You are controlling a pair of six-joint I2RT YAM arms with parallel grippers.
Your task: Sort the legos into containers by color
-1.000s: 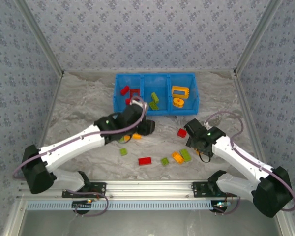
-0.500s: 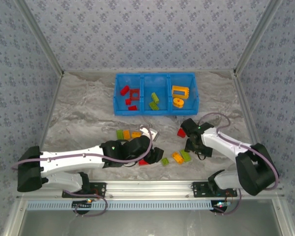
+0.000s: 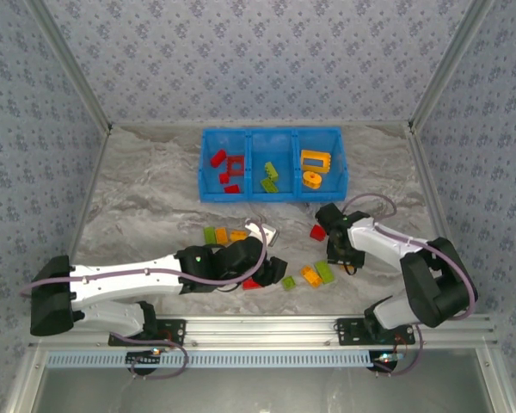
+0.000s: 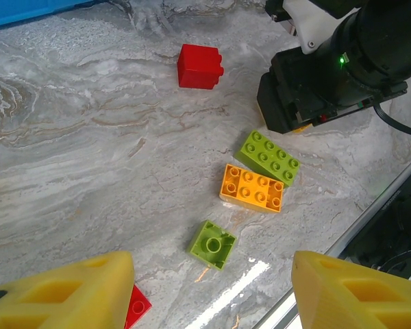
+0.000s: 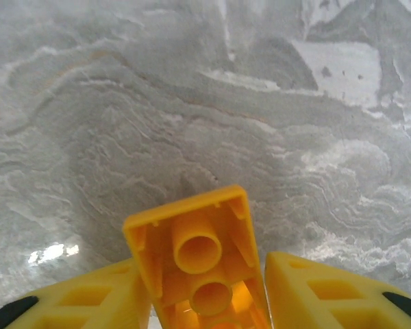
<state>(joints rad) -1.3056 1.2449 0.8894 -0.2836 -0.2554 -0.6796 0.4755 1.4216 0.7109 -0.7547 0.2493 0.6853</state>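
Note:
The blue tray (image 3: 205, 163) holds red legos in its left compartment, green ones in the middle and orange/yellow ones on the right. My left gripper (image 3: 273, 268) (image 4: 212, 295) hangs open high over the table, and a small green brick (image 4: 213, 244) (image 3: 288, 281) lies just ahead between its fingers. A red flat brick (image 4: 135, 306) pokes out beside the left finger (image 4: 68, 291). My right gripper (image 3: 339, 256) (image 5: 205, 301) is closing on a yellow brick (image 5: 195, 260), hollow side toward the camera just above the marble.
An orange brick (image 4: 252, 188), a green 2x4 brick (image 4: 270, 157) and a red cube (image 4: 199, 66) lie between the two grippers. A green brick (image 3: 210, 234) and two orange ones (image 3: 230, 235) sit left of the left wrist. The metal rail (image 3: 258, 327) runs close along the front.
The left arm swung back from the tray's front edge to the near bricks, then held still. The right gripper came down to the table and began closing on a yellow brick.

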